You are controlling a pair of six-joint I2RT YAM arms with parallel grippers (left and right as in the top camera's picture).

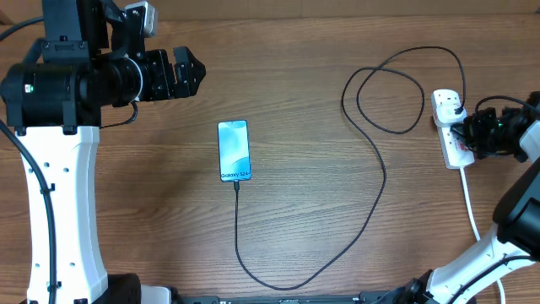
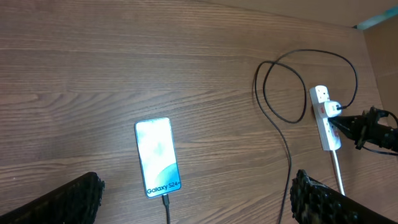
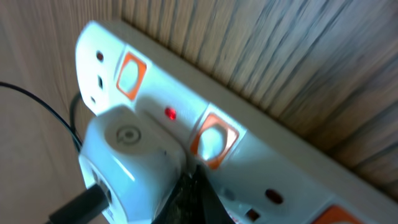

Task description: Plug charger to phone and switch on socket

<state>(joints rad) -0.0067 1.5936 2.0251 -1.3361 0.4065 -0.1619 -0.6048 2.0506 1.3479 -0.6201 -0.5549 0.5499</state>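
The phone (image 1: 234,150) lies at the table's middle with its blue screen lit; it also shows in the left wrist view (image 2: 157,156). The black charger cable (image 1: 371,181) is plugged into the phone's near end and loops right to the white socket strip (image 1: 453,127). In the right wrist view the strip (image 3: 261,155) carries a white adapter (image 3: 127,155) with the black cable in it, and a red light (image 3: 169,114) glows. My right gripper (image 3: 198,190) is shut, its tip pressed at an orange switch (image 3: 212,140). My left gripper (image 2: 196,196) is open, raised at the far left.
The strip's white cord (image 1: 469,207) runs toward the front right. The cable forms a loop (image 1: 392,89) left of the strip. The table's far edge (image 2: 373,22) shows in the left wrist view.
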